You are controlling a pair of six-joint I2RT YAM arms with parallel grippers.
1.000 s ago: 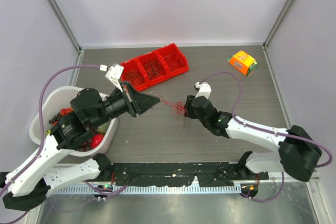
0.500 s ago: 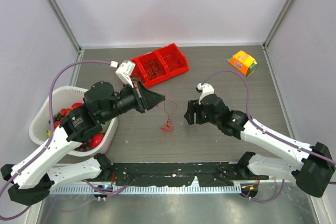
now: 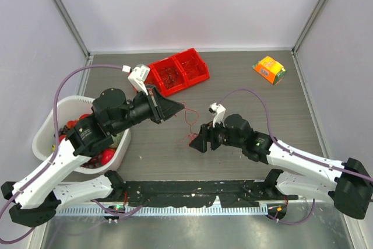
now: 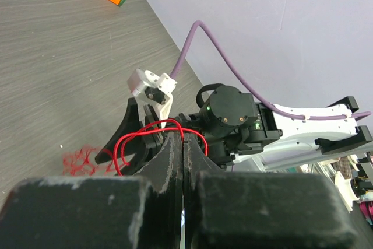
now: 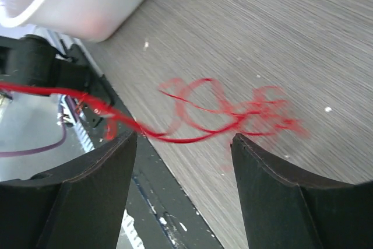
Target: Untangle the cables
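At table centre: thin red flexible wire cable (image 3: 185,122), upper end being pinched in fully closed left gripper (image 3: 176,111), holding strand raised for separating; tangled red clump (image 5: 256,115) hanging over grey tabletop (image 3: 250,97) below wide-spread, empty right gripper (image 5: 182,144), prob. lining up grab.

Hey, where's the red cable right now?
In the top view, the red cable hangs bunched above mid-table ahead of the open right gripper, one strand running to the left gripper, which pinches it.
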